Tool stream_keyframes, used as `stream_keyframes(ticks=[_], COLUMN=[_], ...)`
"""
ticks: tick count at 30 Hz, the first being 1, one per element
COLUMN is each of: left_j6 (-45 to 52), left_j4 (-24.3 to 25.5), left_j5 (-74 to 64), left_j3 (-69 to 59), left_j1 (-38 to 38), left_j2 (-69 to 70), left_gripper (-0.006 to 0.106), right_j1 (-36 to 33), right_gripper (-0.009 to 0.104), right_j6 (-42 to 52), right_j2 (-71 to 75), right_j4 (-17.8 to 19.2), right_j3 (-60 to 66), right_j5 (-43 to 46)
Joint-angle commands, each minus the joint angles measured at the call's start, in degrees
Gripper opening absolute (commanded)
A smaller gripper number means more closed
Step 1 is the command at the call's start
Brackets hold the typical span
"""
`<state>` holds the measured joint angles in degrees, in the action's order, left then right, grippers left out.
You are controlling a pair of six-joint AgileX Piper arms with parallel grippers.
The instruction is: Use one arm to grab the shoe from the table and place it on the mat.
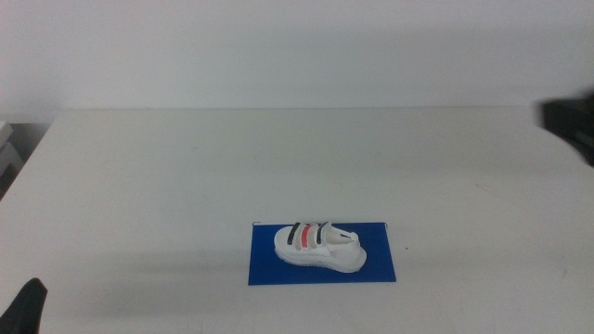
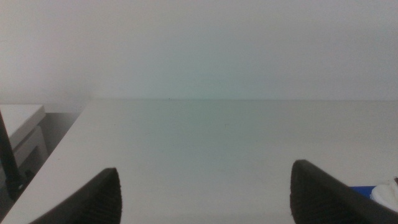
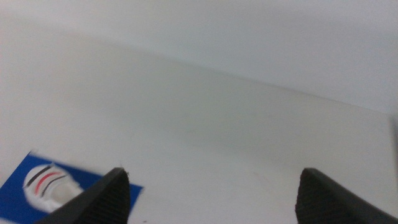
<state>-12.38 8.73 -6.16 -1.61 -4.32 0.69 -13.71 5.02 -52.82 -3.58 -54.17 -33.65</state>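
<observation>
My middle camera looks down on the surface (image 1: 186, 167) — both low wrist cameras share its mat (image 1: 320, 269) and shoe (image 1: 318, 247).

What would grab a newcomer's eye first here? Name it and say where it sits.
The dark blue mat stands out near the front middle of the white table, with the white shoe lying on it, its black and red straps showing. Both grippers are open and away from it: the left gripper waits at the front left corner, the right gripper is off to the right.
</observation>
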Motion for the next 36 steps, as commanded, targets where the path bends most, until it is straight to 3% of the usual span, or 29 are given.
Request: stream_keyframes(ticks=[1, 11, 17, 22, 36], left_j6=[-0.24, -0.24, -0.24, -0.24, -0.24], left_j4=[0.00, 0.00, 0.00, 0.00, 0.00], left_j5=[4.35, 4.35, 4.35, 4.35, 4.35], left_j3=[-0.50, -0.50, -0.50, -0.50, -0.50], left_j1=[-0.12, -0.12, -0.12, -0.12, -0.12], left_j2=[0.82, 0.82, 0.82, 0.82, 0.63], left_gripper=[0.092, 0.092, 0.092, 0.092, 0.092], right_j1=[3.46, 8.09, 8.09, 8.09, 8.09], right_gripper=[0.091, 0.084, 0.080, 0.077, 0.075], right_j6=[-2.69, -2.67, -2.21, -2.21, -2.21], right_j2=[8.65, 35.70, 47.55, 53.18, 54.97], right_j4=[0.91, 3.58, 2.77, 2.08, 4.74], right_j3=[5.81, 29.34, 39.50, 45.83, 56.16], right_j5=[8.41, 15.20, 15.67, 15.73, 20.36])
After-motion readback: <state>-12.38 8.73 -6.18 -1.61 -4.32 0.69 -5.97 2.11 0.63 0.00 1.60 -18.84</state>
